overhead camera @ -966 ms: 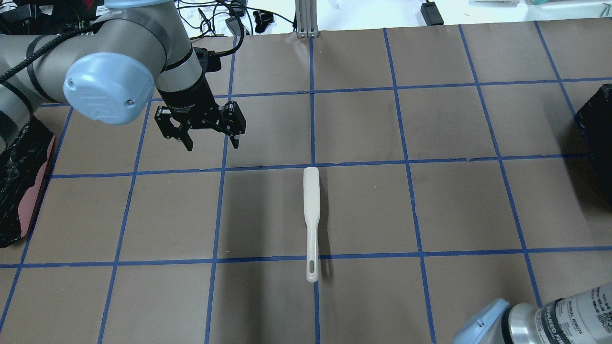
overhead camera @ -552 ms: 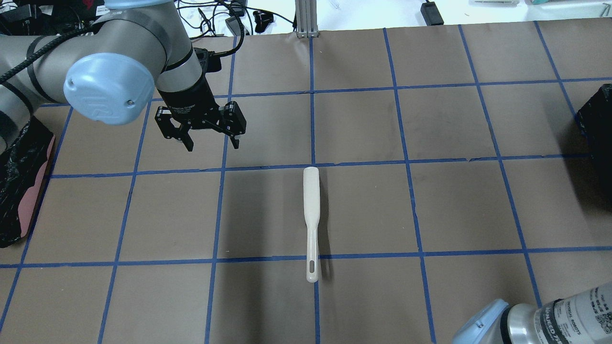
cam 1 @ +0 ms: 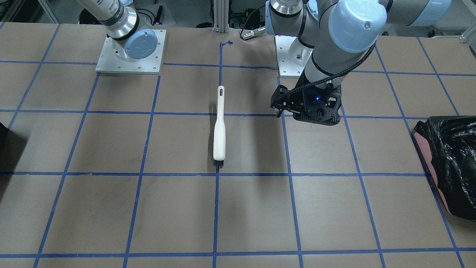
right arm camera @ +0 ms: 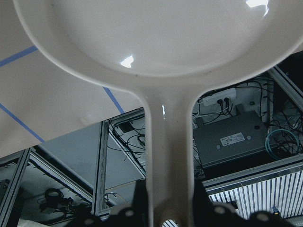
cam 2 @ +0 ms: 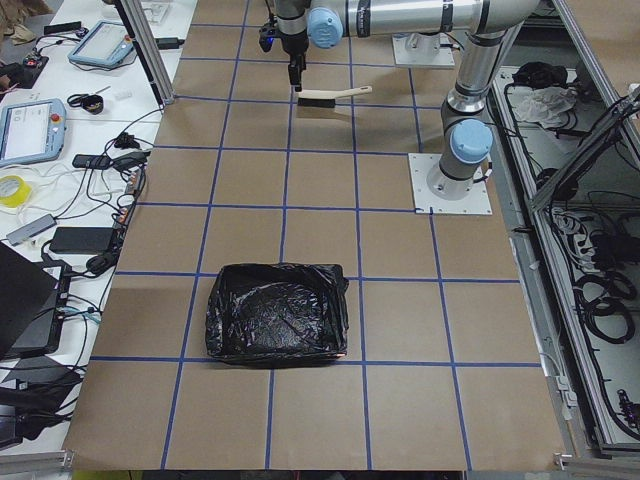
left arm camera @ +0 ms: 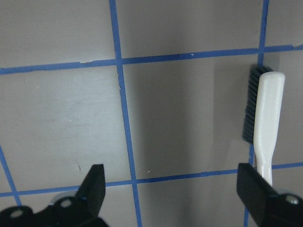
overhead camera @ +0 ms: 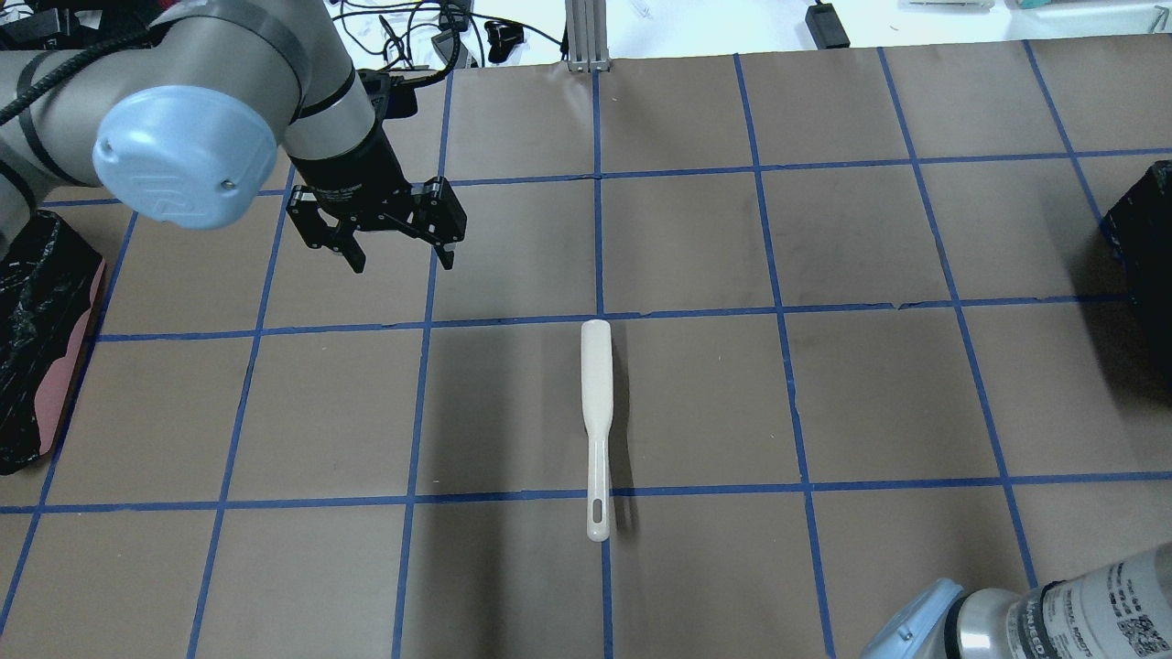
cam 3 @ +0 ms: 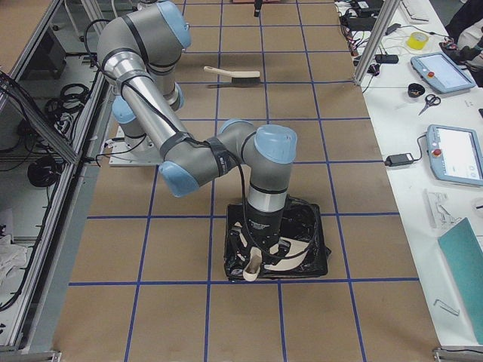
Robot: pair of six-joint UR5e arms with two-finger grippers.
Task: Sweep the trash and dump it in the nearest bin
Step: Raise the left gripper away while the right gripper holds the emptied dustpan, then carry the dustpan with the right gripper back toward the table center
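The trash, a bun-like lump, a croissant and a sponge block, shows in no view. A white brush point(overhead camera: 596, 412) lies flat at the table's centre, also in the front view point(cam 1: 219, 130) and at the right edge of the left wrist view point(left arm camera: 265, 113). My left gripper point(overhead camera: 401, 264) is open and empty, hovering above the table, left of and beyond the brush head point(left arm camera: 173, 189). My right gripper point(right arm camera: 169, 213) is shut on the handle of a white dustpan point(right arm camera: 161, 38). It holds the pan over the black-lined bin point(cam 3: 309, 245) at my right.
A second black-lined bin point(overhead camera: 37, 339) stands at the table's left end, also in the front view point(cam 1: 450, 163) and the left side view point(cam 2: 278, 325). The right bin's edge point(overhead camera: 1144, 238) shows at the overhead view's right. Blue tape lines grid the brown table.
My left gripper has risen a little, still open. The brush has not moved.
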